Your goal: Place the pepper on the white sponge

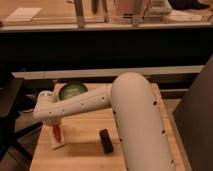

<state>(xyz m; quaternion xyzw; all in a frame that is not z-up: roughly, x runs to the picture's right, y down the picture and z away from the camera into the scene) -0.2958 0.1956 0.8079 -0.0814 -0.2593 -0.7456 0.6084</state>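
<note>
The robot's single arm [131, 117] is sheathed in smooth, cream-white casing with a dull sheen. Its largest segment is a thick, rounded column with a domed top, marked down its right flank by a few small dark dots, either screws or holes. From it runs a slimmer, tapering link [82, 104] with a neat row of the same dark dots along its side. The link ends in a rounded, knuckle-like joint [45, 106] of the same pale colour. Below that joint the gripper [54, 126], also pale, sits low over the wooden worktop [85, 147], near its left edge and toward the front-left corner.
</note>
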